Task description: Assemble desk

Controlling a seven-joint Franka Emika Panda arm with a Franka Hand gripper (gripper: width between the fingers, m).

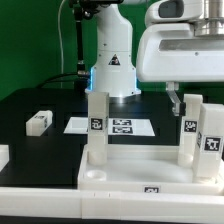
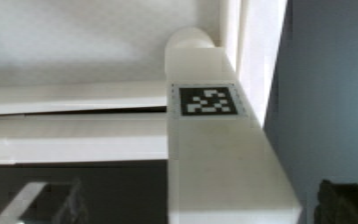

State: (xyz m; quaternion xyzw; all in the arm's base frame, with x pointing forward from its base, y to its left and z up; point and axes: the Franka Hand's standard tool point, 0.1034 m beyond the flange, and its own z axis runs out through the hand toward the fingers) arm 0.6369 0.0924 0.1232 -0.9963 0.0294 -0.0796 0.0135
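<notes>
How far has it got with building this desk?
By the exterior view, a left leg and a far-right leg stand upright on the tabletop panel. The gripper is at a third upright leg; it is open, not gripping. One loose leg lies on the table, yet to be fitted.

No words or numbers can be read. Behind the tabletop panel (image 1: 130,165), the robot base (image 1: 112,75) carries a triangular warning sign (image 1: 113,63), its symbol too small to tell. Black-and-white square tags stand on the legs (image 1: 97,135) upright on the panel, on the panel's front rim, and on the marker board (image 1: 122,126) behind it. The wrist view shows one such tag (image 2: 208,102) on a leg (image 2: 220,170).
</notes>
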